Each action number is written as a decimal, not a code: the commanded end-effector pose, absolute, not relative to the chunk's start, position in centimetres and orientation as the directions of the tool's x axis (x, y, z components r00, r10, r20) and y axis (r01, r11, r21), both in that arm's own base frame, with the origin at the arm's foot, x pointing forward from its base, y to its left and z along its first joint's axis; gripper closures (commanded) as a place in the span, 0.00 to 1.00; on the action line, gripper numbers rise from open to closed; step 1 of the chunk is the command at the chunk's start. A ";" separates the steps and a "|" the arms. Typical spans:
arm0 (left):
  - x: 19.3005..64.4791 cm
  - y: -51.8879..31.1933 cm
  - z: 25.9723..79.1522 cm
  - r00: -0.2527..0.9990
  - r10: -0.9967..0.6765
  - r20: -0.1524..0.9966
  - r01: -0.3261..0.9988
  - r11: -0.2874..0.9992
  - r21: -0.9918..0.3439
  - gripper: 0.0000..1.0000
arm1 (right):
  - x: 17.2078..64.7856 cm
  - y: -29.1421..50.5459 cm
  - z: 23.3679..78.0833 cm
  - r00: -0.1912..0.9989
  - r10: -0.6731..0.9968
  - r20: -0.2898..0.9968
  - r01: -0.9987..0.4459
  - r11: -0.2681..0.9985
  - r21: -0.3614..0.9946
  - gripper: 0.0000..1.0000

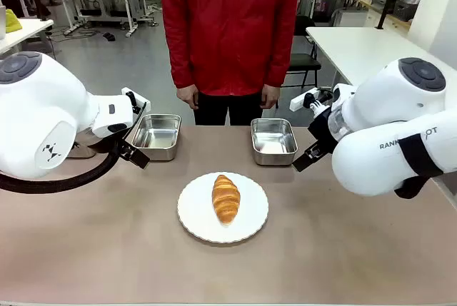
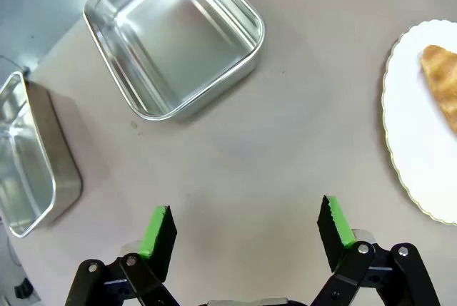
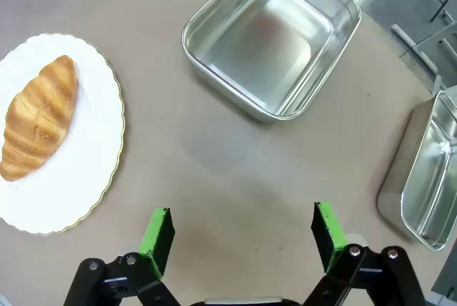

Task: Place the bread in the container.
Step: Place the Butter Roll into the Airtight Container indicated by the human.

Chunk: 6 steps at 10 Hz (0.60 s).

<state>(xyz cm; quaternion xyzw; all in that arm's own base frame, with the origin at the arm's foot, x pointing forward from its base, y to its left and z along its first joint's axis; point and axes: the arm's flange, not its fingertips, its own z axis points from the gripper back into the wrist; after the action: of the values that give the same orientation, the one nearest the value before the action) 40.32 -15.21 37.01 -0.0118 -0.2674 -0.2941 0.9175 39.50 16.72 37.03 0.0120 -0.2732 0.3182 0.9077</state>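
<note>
The left claw (image 2: pixel 246 224) is hanging wide open over the bare surface (image 2: pixel 235 142), facing two empty steel pans (image 2: pixel 175 35), the second pan (image 2: pixel 25 170) lying near the surface's edge. The right claw (image 3: pixel 243 227) is gaping just as wide, holding nothing, before two more pans (image 3: pixel 275 38). One croissant (image 1: pixel 226 197) is lying on the single white scalloped plate (image 1: pixel 196 224) at the centre, apart from every pan, while the right arm (image 1: pixel 385 142) is showing only the letters "RANK" and "OT" and one person (image 1: pixel 228 28) in red is standing opposite.
</note>
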 end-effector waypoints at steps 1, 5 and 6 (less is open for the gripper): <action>40.3 -15.2 37.0 0.684 -0.533 0.498 0.546 0.827 0.136 0.00 | 39.5 16.7 37.1 0.647 0.571 0.505 -0.584 0.797 -0.152 0.00; 40.3 -15.2 37.0 0.684 -0.533 0.498 0.546 0.827 0.136 0.00 | 39.5 16.7 37.1 0.647 0.571 0.505 -0.584 0.797 -0.152 0.00; 40.3 -15.2 37.0 0.684 -0.533 0.498 0.546 0.827 0.136 0.00 | 39.5 16.7 37.1 0.647 0.571 0.505 -0.584 0.797 -0.152 0.00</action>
<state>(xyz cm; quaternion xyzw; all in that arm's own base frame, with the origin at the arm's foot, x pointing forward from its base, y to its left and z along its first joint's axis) 40.28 -15.30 37.01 -0.0116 -0.2674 -0.2951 0.9172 39.50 16.73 37.03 0.0118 -0.2732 0.3186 0.9076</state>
